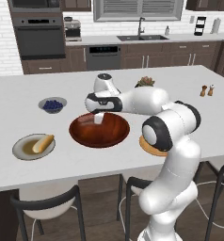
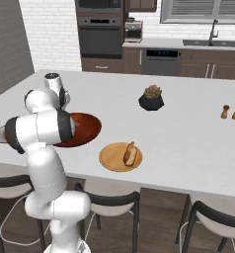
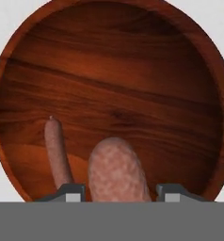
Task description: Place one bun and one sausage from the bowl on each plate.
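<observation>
The reddish-brown wooden bowl (image 1: 100,140) (image 2: 90,129) (image 3: 132,70) sits mid-counter. My gripper (image 1: 99,119) (image 3: 118,195) hangs just over its back part, shut on a thick pinkish sausage (image 3: 116,172) that stands between the finger tips. A slimmer pink sausage shape (image 3: 57,150) lies on the bowl floor to its left. The grey-rimmed plate (image 1: 19,145) at the left holds a bun (image 1: 43,143). The orange-tan plate (image 2: 109,159) (image 1: 149,148) holds a bun (image 2: 133,157) with a sausage (image 2: 127,151) in it, and my arm partly covers this plate in the left base view.
A small grey bowl of blueberries (image 1: 52,104) stands behind the grey-rimmed plate. A potted plant (image 1: 145,82) (image 2: 151,99) and salt and pepper shakers (image 1: 207,90) (image 2: 230,112) stand farther back. Stools (image 1: 48,207) line the counter's front edge.
</observation>
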